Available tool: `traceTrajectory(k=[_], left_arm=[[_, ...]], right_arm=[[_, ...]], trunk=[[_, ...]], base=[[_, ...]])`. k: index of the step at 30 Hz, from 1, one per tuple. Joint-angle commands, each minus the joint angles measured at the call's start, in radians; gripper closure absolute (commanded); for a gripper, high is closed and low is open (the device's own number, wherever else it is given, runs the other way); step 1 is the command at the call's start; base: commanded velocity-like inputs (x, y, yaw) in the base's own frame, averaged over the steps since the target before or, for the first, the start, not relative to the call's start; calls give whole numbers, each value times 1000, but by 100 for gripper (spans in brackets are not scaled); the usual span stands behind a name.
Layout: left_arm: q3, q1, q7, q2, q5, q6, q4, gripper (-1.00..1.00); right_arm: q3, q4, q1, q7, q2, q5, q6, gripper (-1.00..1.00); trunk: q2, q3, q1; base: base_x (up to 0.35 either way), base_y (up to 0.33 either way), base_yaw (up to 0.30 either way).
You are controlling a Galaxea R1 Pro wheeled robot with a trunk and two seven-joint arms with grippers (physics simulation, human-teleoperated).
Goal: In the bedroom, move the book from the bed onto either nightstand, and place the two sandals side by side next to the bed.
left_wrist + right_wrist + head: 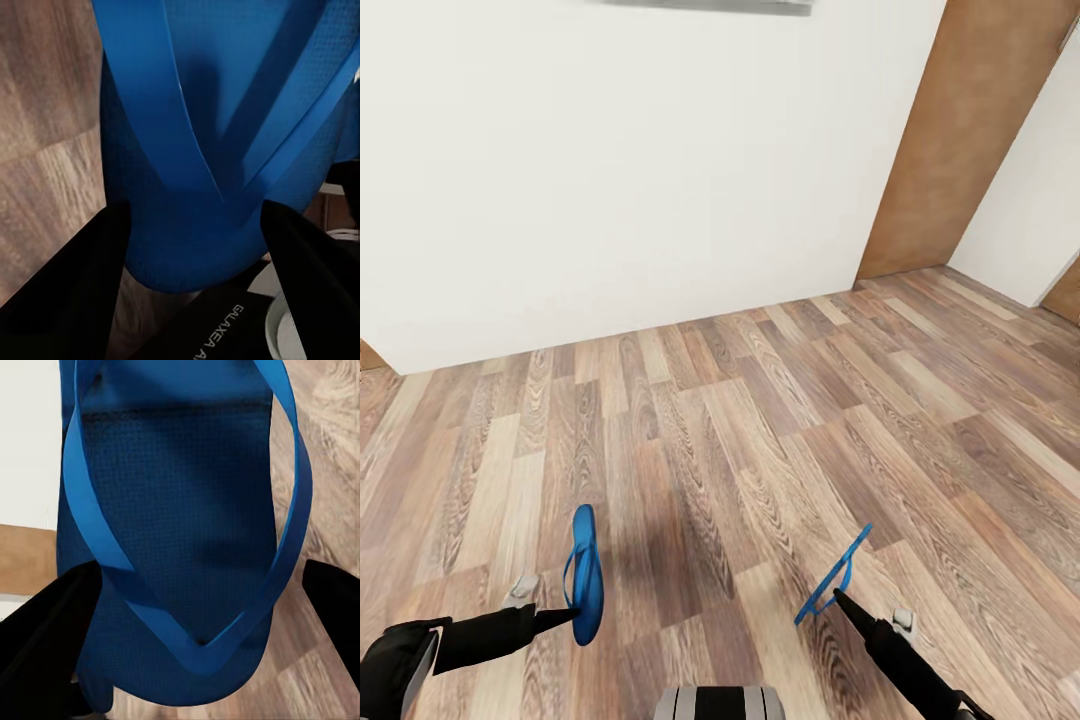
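Each arm carries one bright-blue sandal above the wood-plank floor. My left gripper (572, 615) is shut on the end of one sandal (586, 572), which stands up from the fingers with its straps showing. In the left wrist view that sandal (210, 150) spans the space between the two black fingers (67, 292). My right gripper (837, 596) is shut on the other sandal (835, 574), seen nearly edge-on and tilted. The right wrist view looks onto its sole and straps (176, 525) between the black fingers (41, 637). The bed, the book and the nightstand are out of view.
A plain white wall (610, 170) stands ahead, meeting the wood-plank floor (760, 420). A brown wooden door panel (950, 140) rises at the right, with more white wall (1030, 180) beyond it. My base's grey top (720, 702) shows at the lower edge.
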Motion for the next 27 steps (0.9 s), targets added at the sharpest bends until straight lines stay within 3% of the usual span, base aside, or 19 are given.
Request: traceTrajectory(k=[1, 9, 27], left_arm=[[6, -1, -7, -1, -11, 10, -1, 100], [5, -1, -6, -6, -11, 10, 0, 100], [4, -1, -3, -8, -11, 8, 0, 100]], right_arm=[[6, 0, -1, -6, -1, -11, 11, 100], [10, 1, -1, -76, 0, -12, 12, 100], [9, 1, -1, -84, -1, -11, 11, 100]], trunk=[[0, 3, -1], [2, 34, -4], [6, 104, -12]], base=[[0, 0, 0], [0, 0, 0], [0, 0, 0]])
